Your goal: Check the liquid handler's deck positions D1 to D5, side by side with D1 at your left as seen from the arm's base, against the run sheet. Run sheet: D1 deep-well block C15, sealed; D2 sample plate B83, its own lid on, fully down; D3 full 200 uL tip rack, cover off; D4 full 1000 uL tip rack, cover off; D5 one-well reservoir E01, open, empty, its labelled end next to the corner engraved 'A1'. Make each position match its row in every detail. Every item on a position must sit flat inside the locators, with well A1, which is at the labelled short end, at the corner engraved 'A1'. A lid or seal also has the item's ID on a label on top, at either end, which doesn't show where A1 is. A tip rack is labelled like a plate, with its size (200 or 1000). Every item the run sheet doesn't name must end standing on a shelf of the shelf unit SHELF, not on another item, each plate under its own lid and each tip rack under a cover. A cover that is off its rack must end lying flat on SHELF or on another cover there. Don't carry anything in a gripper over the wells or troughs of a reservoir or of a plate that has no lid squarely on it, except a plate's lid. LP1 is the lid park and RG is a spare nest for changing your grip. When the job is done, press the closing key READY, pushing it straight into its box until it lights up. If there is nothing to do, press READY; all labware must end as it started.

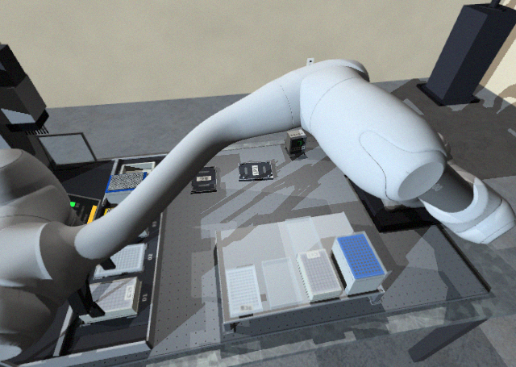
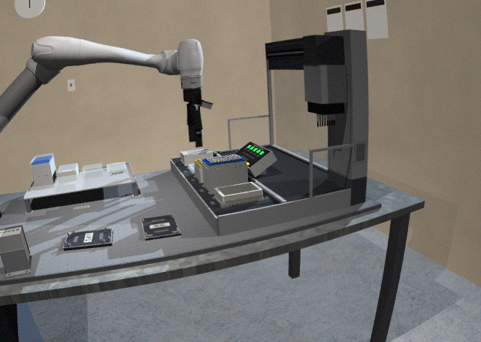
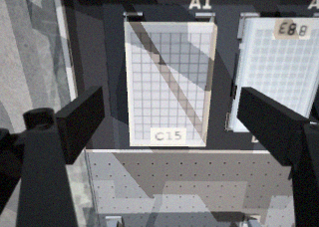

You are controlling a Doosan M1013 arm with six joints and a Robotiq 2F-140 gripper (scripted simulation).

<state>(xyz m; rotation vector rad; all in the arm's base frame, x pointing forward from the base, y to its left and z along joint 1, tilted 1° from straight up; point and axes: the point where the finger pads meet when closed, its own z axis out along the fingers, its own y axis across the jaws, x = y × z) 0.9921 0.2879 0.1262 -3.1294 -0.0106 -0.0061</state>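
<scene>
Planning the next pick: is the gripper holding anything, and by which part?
Nothing is held: the gripper hangs open and empty above the C15 block.

The white arm (image 2: 97, 52) reaches out level, its hand (image 2: 195, 136) pointing down, open and empty.

White gridded block (image 3: 169, 80), cream rim; pale plate (image 3: 279, 63); black end effector (image 3: 169, 122); blue-topped rack (image 1: 359, 261); grey speckled table (image 1: 187, 246); green lights (image 2: 257, 149).
</scene>
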